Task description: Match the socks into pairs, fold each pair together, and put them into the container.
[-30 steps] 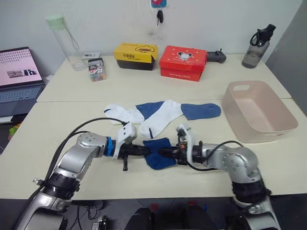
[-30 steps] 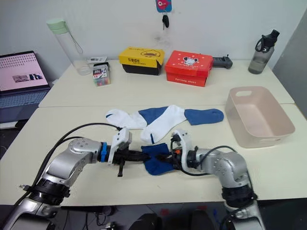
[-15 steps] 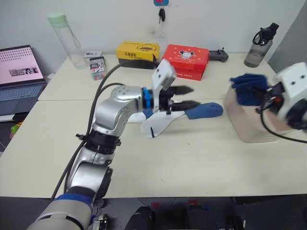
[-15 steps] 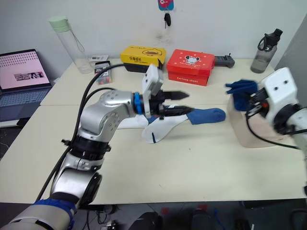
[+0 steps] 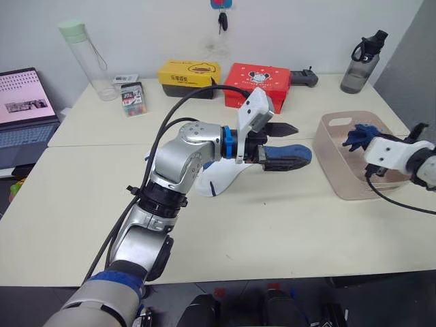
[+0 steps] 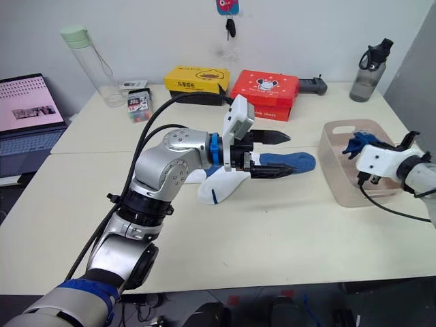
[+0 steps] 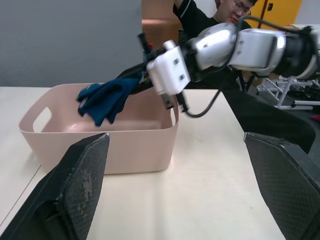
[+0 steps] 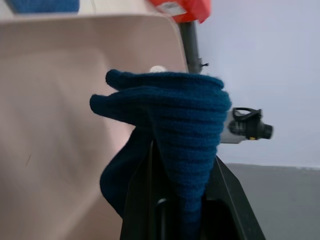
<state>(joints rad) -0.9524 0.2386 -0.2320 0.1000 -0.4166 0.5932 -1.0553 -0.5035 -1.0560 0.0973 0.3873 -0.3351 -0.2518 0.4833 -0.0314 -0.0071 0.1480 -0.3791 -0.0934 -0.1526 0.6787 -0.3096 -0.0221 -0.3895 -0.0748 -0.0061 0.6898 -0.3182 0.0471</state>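
The right hand pinched a bunched navy pair above the open container, the fabric hanging just over its rim; whether it touched the inside wall was hard to tell. The left hand hovered with its fingers spread wide over the medium blue sock (apparently clear of it), which lay on the bench beside a white sock near the container.
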